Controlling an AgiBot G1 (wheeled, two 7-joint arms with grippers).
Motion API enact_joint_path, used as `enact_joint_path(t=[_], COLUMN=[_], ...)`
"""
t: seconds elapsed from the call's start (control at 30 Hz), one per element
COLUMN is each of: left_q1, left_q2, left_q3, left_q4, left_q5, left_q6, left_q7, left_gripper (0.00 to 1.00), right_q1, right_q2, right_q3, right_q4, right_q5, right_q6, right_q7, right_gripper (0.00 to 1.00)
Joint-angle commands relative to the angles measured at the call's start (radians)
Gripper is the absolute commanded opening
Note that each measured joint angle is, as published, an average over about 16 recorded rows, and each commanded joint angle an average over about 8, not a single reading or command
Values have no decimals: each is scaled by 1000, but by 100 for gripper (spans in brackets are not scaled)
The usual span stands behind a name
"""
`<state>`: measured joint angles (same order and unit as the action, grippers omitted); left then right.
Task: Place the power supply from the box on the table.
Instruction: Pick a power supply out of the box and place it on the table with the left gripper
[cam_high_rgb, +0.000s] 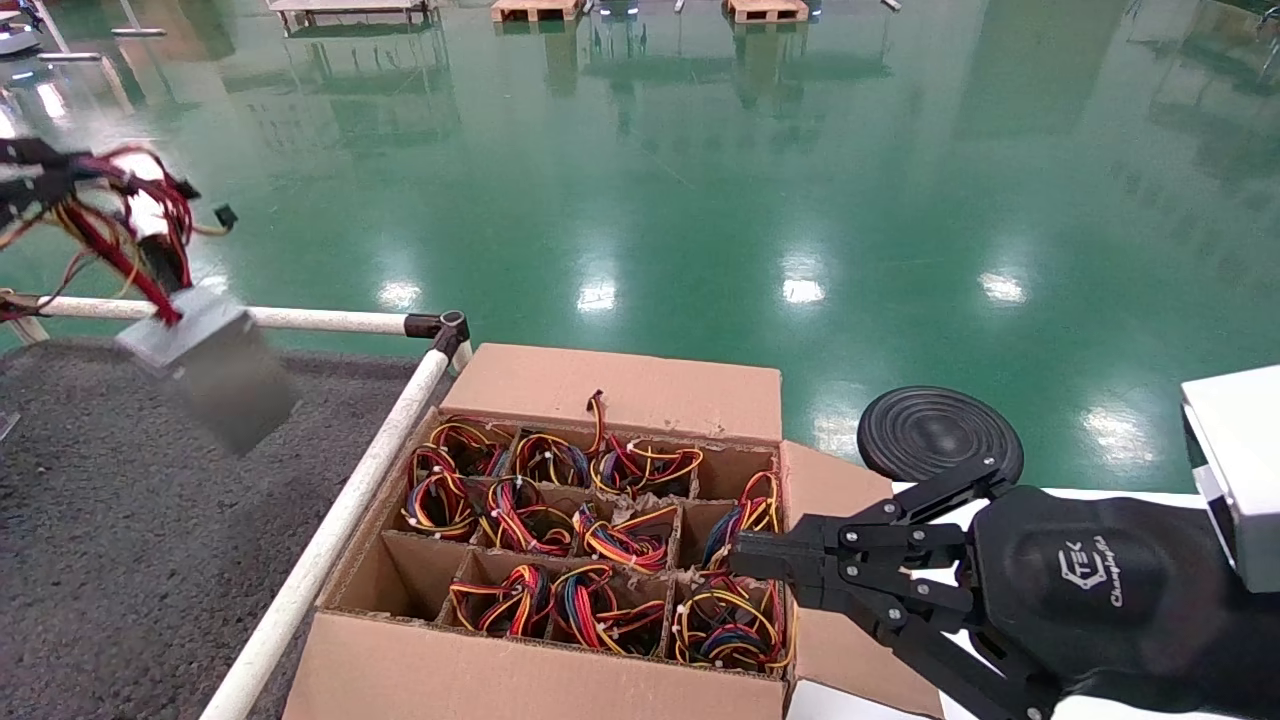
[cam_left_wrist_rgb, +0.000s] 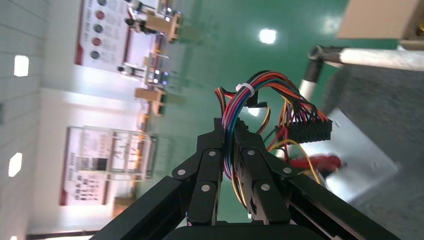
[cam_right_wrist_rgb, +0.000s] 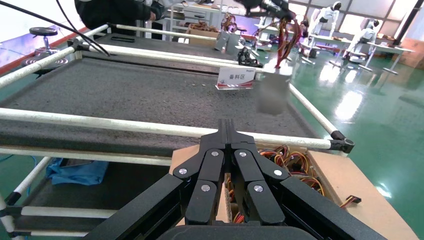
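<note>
1. Dangling from its bundle of red, yellow, orange and black wires (cam_high_rgb: 120, 225), the small silver-grey metal power supply (cam_high_rgb: 212, 365) hangs tilted in the air above the dark grey, felt-like desk (cam_high_rgb: 110, 560), just inside its white pipe rail (cam_high_rgb: 330, 520).

2. Above it, the left hand (cam_left_wrist_rgb: 231, 131), at the far left of the head view, has its black fingers (cam_left_wrist_rgb: 210, 165) clamped tight on the wire bundle alone; the block's metal body swings free below the grip and towards the rail.

3. Reading from the head view, the block's long axis slopes down towards the desk, one corner lowest, with clear air between it and the felt; the set-down looks to be a straight lowering, corner first, so the block may tip as it lands.

4. Alongside, the large brown cardboard box (cam_high_rgb: 620, 385) sits just outside the rail, most cells of its divider grid holding coiled wires.

5. Over the box's right side, the right hand (cam_high_rgb: 745, 560) hovers idle, fingers pressed together and holding nothing.
</note>
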<state>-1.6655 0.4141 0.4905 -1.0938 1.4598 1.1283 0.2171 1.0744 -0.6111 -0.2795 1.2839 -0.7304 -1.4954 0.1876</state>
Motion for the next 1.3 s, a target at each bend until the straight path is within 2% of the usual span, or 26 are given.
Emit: enact_joint_path(t=[0.03,0.6,1.3], left_q1=[2,20,81], left_q2=[1,13,-5], left_q3=[11,64,73], left_q4=[16,70,104], left_q5=[0,-55,-150], left_q6=[4,35,68], left_q7=[-2,-1,2], left_gripper=[0,0,0], right_q1=[0,0,0], right_q2=[0,0,0], right_q3=[0,0,0], right_q4=[0,0,0], right_q5=[0,0,0], right_q6=[0,0,0], right_q7=[0,0,0], right_gripper=[0,0,0])
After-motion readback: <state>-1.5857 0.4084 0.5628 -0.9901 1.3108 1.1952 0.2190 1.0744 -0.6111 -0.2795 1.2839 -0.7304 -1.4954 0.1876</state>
